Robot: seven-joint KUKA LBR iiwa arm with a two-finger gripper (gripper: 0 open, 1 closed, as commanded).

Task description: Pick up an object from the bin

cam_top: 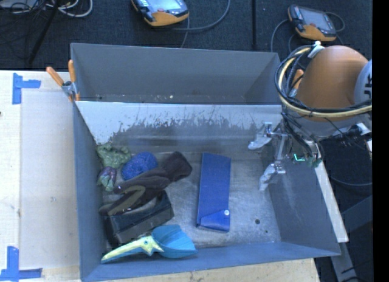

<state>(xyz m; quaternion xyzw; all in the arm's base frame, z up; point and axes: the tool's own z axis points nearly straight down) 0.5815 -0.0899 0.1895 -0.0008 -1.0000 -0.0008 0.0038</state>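
Lying flat near the middle of the bin floor, the blue box is the thing closest to the gripper. I judge it the likeliest pick, though nothing sits between the fingers and they are not round anything. Its long axis runs from near to far, tipped slightly. The box lies to the left of the gripper and a little nearer, with bare floor between them. The gripper hangs at the right side of the bin, close to the sloping right wall. Its two fingers are spread apart, one farther and one nearer, so the gap between them runs roughly along the box's length. Closing across the narrow sides would probably call for a turn of the wrist as well as a shift left. On the box's other side is a heap: a dark glove reaching close to the box's far left corner, a blue ball, a black block, and a blue and yellow toy nearest.
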